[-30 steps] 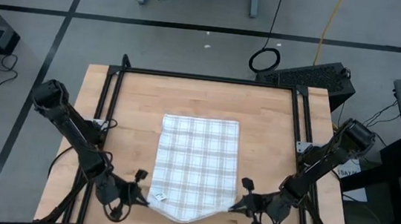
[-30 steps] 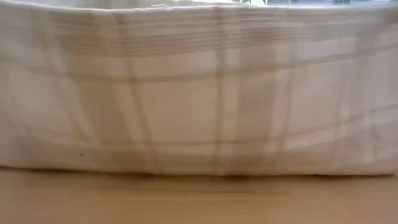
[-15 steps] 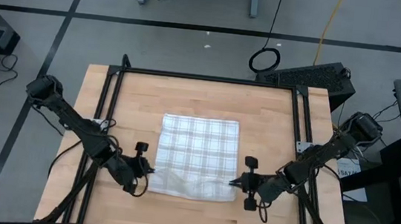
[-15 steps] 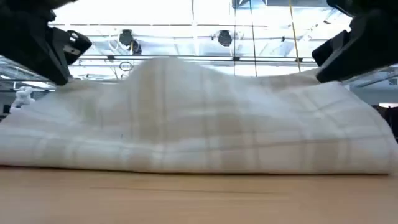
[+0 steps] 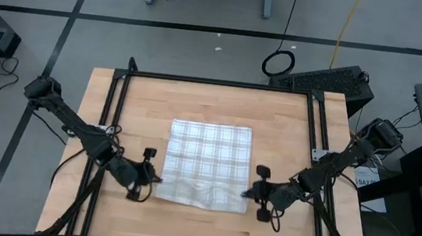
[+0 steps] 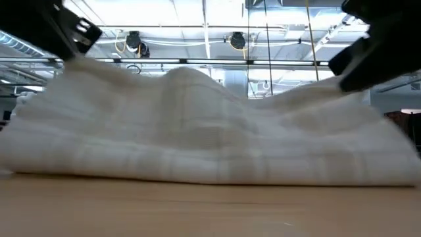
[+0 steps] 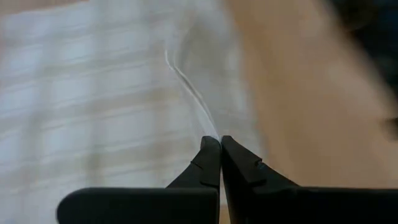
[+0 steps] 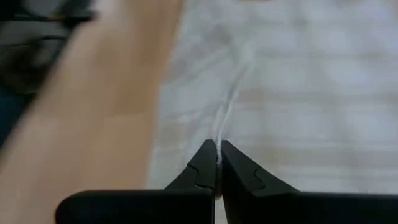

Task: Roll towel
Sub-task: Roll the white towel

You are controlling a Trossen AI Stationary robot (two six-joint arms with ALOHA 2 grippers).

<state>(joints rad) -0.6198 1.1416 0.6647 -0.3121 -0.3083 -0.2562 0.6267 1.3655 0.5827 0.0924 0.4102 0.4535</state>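
Towel (image 5: 207,165) lies at the middle of the wooden table (image 5: 289,118), its near part folded over and rumpled. Left gripper (image 5: 154,180) pinches the fold's left end, fingers pressed together on cloth. Right gripper (image 5: 248,193) pinches the right end the same way.

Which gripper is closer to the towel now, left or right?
Neither: both touch it. The left gripper is shut on the towel at its near left corner, and the right gripper is shut on its near right corner.
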